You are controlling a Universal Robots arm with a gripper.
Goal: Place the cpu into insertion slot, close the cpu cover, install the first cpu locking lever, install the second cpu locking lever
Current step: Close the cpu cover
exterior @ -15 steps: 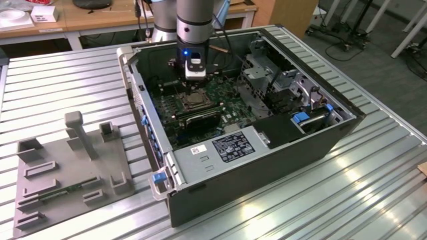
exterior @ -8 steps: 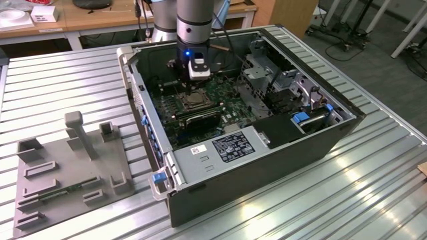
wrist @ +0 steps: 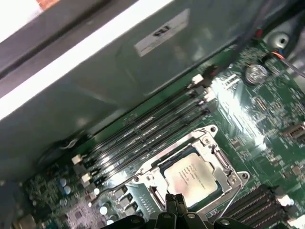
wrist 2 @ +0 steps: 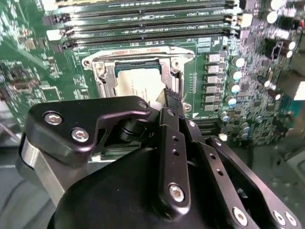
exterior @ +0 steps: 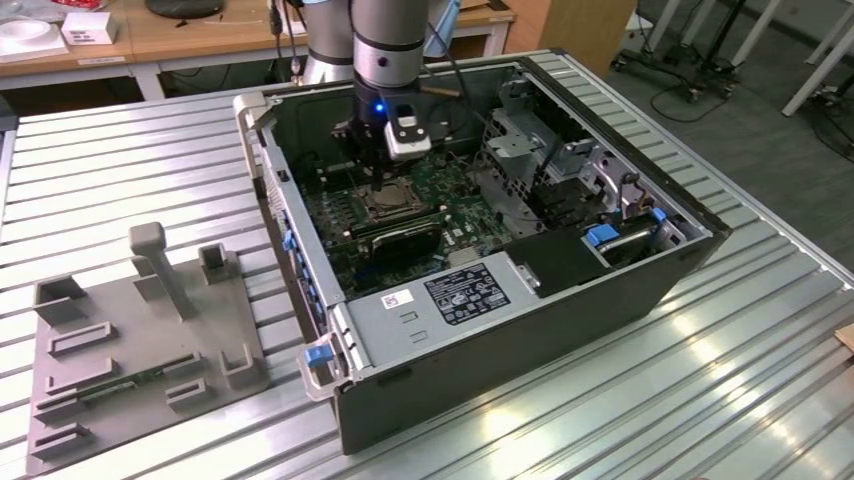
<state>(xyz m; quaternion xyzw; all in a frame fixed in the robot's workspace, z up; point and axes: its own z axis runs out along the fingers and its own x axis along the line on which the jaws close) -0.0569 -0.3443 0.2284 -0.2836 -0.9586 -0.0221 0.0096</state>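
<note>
Beside the cover (wrist: 212,148), our gripper's (wrist: 175,199) fingers sit pressed together; a slip here could, we judge, scrape the cpu (wrist: 193,174) or board (wrist: 259,117).

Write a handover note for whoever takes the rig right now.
Gripper: shut, nothing visibly held, tips at the edge of the slot.
Cpu: lying flat in the slot.
Cover: down, framing the cpu.
Done: cpu placed, cover closed.
Left: the levers. One lever juts out beside the slot and looks unlatched. I cannot make out the other, so treat both as still open.
</note>
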